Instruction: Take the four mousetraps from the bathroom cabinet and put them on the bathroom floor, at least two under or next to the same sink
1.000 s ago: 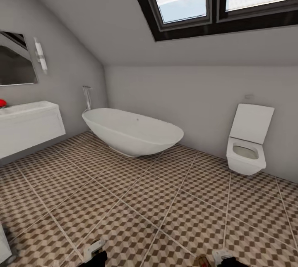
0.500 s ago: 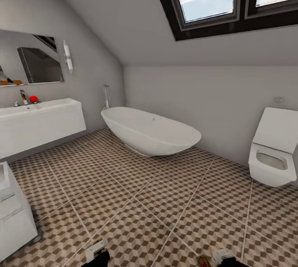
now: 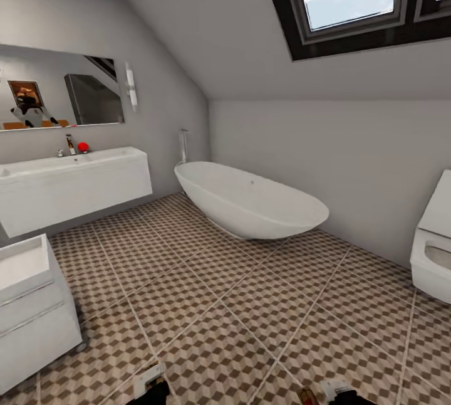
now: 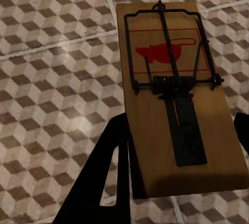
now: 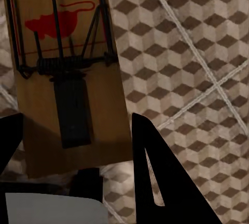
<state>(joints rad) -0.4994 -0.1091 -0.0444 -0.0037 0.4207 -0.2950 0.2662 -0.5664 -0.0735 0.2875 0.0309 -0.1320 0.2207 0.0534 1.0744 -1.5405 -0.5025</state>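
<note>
Roll slowly toward the sink (image 3: 75, 163), each gripper (left (image 4: 176, 182), right (image 5: 78, 167)) clamped tight on its mousetrap (image 4: 176, 94) above the floor (image 3: 250, 305).

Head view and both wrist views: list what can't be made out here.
- Toilet: cut off by the head view's right edge.
- Both grippers: the head view's bottom edge leaves only their tips.
- Left mousetrap and right mousetrap: near ends visible between dark fingers, but grip contact is unclear.
- Items beside the sink faucet: too small.
</note>
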